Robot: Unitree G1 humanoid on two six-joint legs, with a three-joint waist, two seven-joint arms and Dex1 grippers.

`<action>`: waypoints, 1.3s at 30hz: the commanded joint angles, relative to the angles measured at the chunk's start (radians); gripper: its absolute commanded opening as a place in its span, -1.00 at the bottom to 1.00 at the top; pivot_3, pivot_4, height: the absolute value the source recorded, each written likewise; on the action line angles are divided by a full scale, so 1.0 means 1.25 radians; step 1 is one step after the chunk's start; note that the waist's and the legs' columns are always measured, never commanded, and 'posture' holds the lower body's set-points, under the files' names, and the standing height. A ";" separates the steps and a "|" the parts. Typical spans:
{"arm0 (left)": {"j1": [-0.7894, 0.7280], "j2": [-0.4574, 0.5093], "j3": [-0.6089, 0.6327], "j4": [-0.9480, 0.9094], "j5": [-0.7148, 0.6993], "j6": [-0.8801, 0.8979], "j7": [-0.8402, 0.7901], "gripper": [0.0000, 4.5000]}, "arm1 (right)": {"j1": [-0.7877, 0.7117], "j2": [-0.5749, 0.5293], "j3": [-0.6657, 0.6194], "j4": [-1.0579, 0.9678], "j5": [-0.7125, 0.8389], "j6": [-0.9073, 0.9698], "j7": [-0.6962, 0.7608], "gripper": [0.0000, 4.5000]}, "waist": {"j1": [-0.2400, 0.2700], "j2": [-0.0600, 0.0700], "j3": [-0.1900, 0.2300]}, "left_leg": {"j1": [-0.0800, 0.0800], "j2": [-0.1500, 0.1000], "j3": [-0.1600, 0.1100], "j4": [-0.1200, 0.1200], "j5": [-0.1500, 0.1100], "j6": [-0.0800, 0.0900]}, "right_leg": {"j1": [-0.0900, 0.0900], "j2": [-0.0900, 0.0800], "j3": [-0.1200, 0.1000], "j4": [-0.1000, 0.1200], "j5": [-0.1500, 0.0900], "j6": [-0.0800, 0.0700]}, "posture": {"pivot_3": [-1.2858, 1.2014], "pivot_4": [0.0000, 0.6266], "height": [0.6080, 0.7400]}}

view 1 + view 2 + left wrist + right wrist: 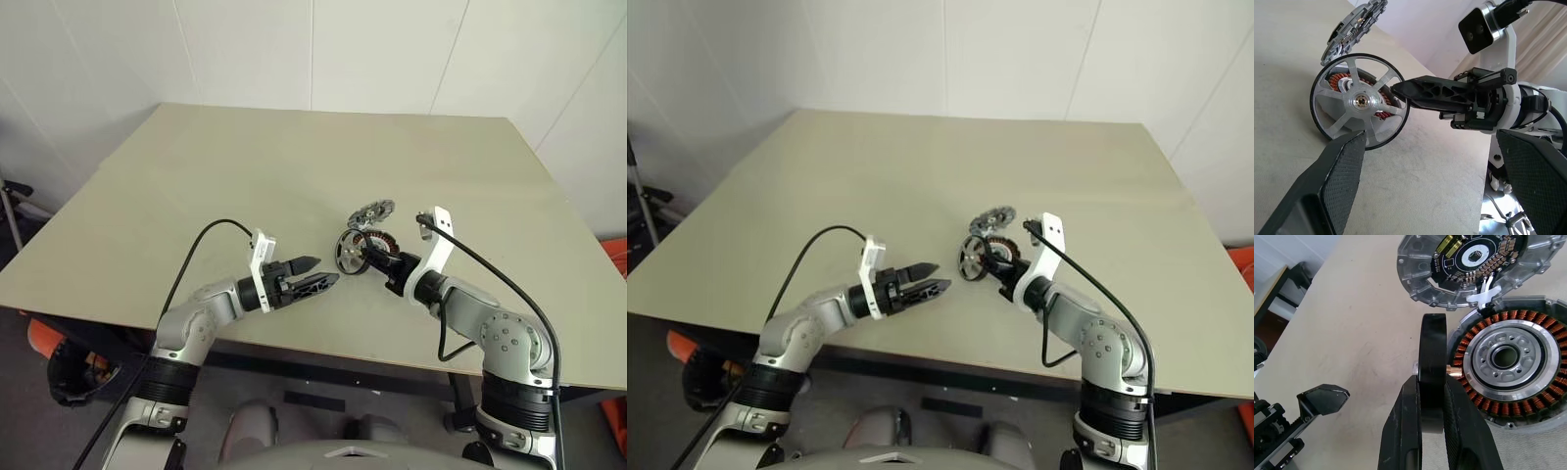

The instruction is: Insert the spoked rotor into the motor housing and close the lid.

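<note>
White walls, a beige table (196, 186); near its front edge the right gripper (1431, 396) pinches the rotor (1432, 357) by its stiff, probably weighty rim beside the housing (1508, 362), lid (1464, 264) raised. Left gripper (312, 274) gapes, empty.

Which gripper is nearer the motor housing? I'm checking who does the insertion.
Right. The right gripper is shut on the spoked rotor, held on edge right beside the motor housing. The left gripper hangs open farther off, beyond the rotor.
</note>
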 commanded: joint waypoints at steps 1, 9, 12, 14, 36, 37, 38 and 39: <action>-0.003 0.001 0.005 -0.030 -0.016 0.004 -0.001 1.00 | -0.001 0.006 -0.031 -0.006 0.028 0.000 -0.012 -0.88 | 0.000 0.000 0.000 | 0.000 0.000 0.000 0.000 0.000 0.000 | 0.000 0.000 0.000 0.000 0.000 0.000 | 0.03 -1.00 1.00; -0.006 0.000 0.007 -0.034 -0.017 0.015 0.007 1.00 | 0.002 0.066 -0.177 0.038 0.233 0.097 -0.078 -0.88 | 0.000 0.000 0.000 | 0.000 0.000 0.000 0.000 0.000 0.000 | 0.000 0.000 0.000 0.000 0.001 -0.003 | 0.03 -1.00 1.00; -0.008 0.001 0.008 -0.037 -0.019 0.021 0.012 1.00 | 0.013 0.082 -0.220 0.061 0.329 0.118 -0.124 -0.88 | 0.000 0.000 0.000 | 0.000 0.000 0.000 0.000 0.000 0.000 | 0.000 0.000 0.000 0.000 0.001 -0.003 | 0.03 -1.00 1.00; -0.009 0.001 0.009 -0.041 -0.021 0.026 0.016 1.00 | 0.025 0.094 -0.244 0.078 0.406 0.111 -0.166 -0.88 | 0.000 0.000 0.000 | 0.000 0.000 0.000 0.000 0.000 0.000 | 0.000 0.000 0.000 0.000 0.001 -0.002 | 0.03 -1.00 1.00; -0.015 0.014 0.015 -0.032 -0.030 0.042 0.018 1.00 | 0.073 0.052 -0.177 0.179 0.660 -0.193 -0.296 -0.88 | 0.000 0.001 0.000 | -0.002 0.000 0.000 0.000 0.000 0.000 | -0.002 0.000 0.000 0.000 0.000 0.001 | 0.03 -1.00 1.00; -0.015 0.014 0.015 -0.031 -0.030 0.042 0.018 1.00 | 0.071 0.051 -0.171 0.179 0.656 -0.201 -0.292 -0.88 | 0.000 0.001 0.000 | -0.002 0.000 0.000 0.000 0.000 0.000 | -0.002 0.000 0.000 0.000 0.000 0.001 | 0.03 -1.00 1.00; -0.015 0.013 0.015 -0.030 -0.030 0.042 0.018 1.00 | 0.069 0.051 -0.164 0.181 0.653 -0.209 -0.286 -0.88 | 0.000 0.001 0.000 | -0.002 0.000 0.000 0.000 0.000 0.000 | -0.002 0.000 0.000 0.000 0.000 0.001 | 0.03 -1.00 1.00; -0.015 0.013 0.015 -0.030 -0.030 0.042 0.018 1.00 | 0.067 0.050 -0.159 0.183 0.651 -0.217 -0.280 -0.88 | 0.000 0.001 0.000 | -0.002 0.000 0.000 0.000 0.000 0.000 | -0.002 0.000 0.000 0.000 0.000 0.001 | 0.03 -1.00 1.00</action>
